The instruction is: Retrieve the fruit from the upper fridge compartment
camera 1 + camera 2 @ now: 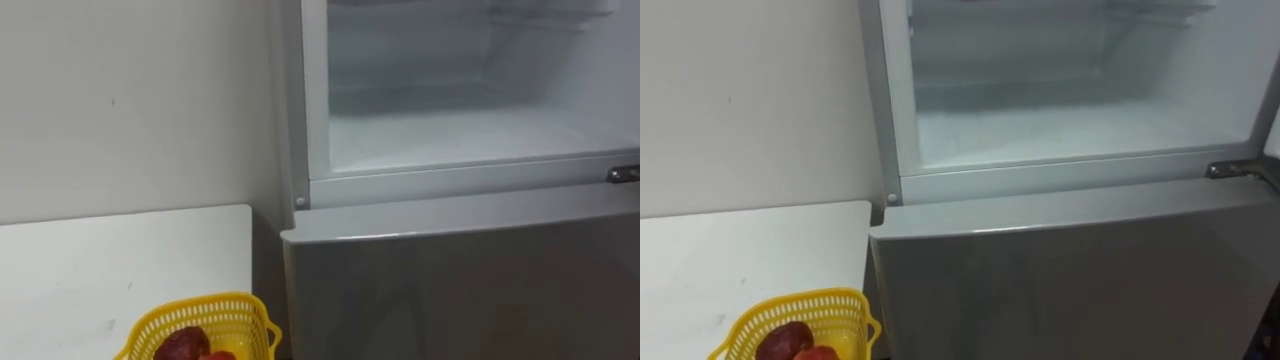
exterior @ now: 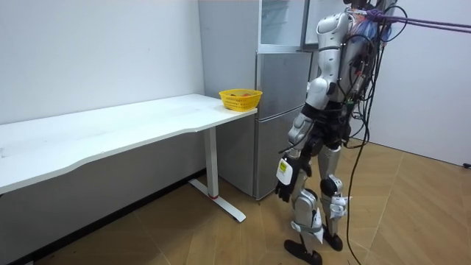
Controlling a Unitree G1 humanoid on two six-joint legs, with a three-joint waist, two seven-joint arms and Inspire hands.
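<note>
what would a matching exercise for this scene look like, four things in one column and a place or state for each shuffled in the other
Things:
1. yellow basket
2. red fruit
3. upper fridge compartment
4. lower fridge door

Places or states:
a. shut
b. open
c. inside the basket
d. on the end of the white table

Pairs: 1-d, 2-c, 3-b, 4-a

silver shell, black joints, dark cables
</note>
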